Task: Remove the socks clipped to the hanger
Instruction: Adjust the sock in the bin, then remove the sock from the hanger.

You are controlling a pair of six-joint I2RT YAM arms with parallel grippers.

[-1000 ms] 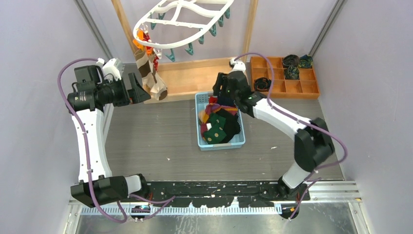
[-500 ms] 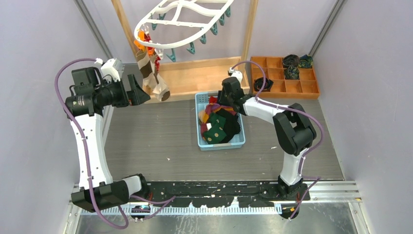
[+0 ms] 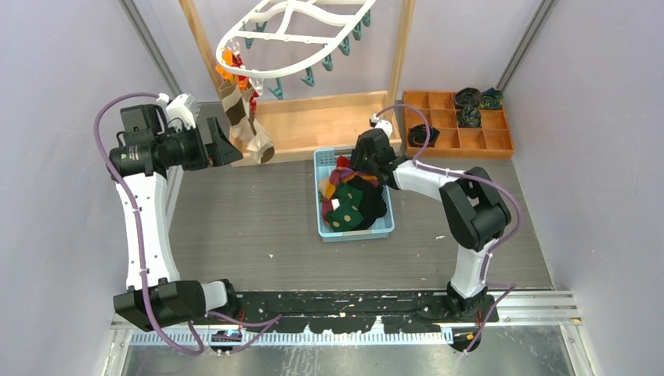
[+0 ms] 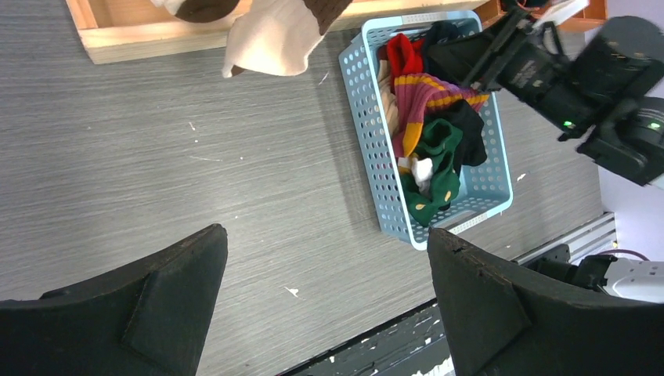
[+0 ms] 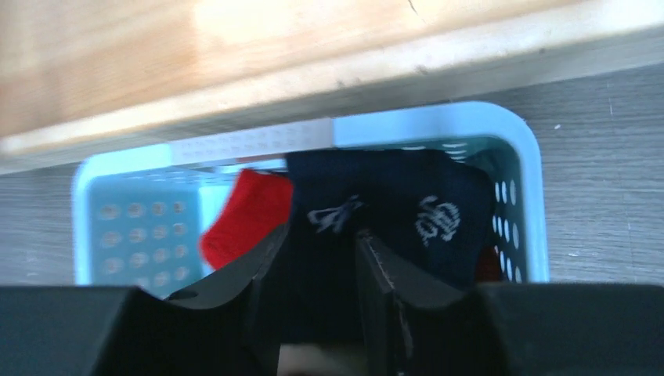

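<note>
One navy sock (image 5: 407, 211) sits pinched in the right hand (image 5: 321, 236).

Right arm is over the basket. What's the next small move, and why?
Probably open the right gripper wider. Its fingers pinch the navy sock, which hangs inside the rim of the blue basket, so letting go should drop it in.

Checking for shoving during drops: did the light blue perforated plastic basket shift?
No. The light blue perforated plastic basket keeps its spot, far end still right by the light wooden rack base.
</note>
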